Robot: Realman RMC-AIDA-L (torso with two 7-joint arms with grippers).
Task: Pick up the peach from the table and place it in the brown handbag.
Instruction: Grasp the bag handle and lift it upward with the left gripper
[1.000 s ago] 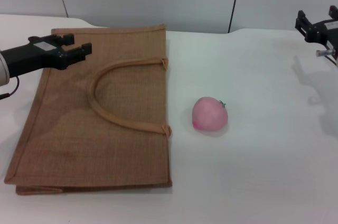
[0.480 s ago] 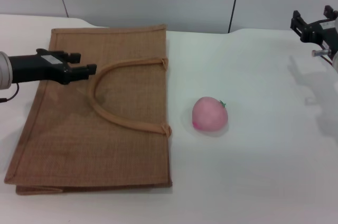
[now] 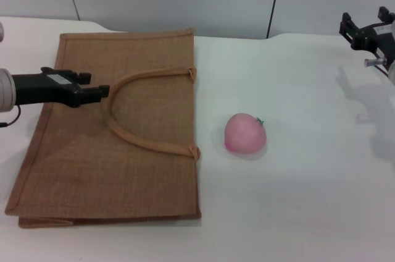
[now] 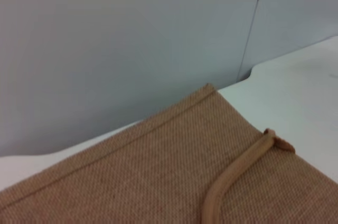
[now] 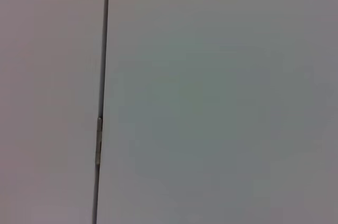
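The left gripper (image 3: 102, 91) is shown low over the brown handbag (image 3: 80, 151), its fingers part open, with nothing seen between them. Just beyond the fingertips lies the curved end of the upper handle (image 3: 139, 110), which rests flat on the bag's face; whether the tips touch the fabric cannot be told. In the left wrist view the woven panel, its trimmed edge and the handle's stitched end (image 4: 272, 139) are seen. Farther out from the fingers, past the bag's mouth edge, the peach (image 3: 245, 133) rests on the tabletop (image 3: 308, 200), apart from the bag and untouched. The right gripper (image 3: 364, 30) is held high at the far side, well apart from the peach; its fingers are open. The bag is judged to lie closed and flat. If the handle is missed or slips from the fingers, the mouth would remain shut; if it is pulled sideways, the bag could be dragged into the peach, which could roll.
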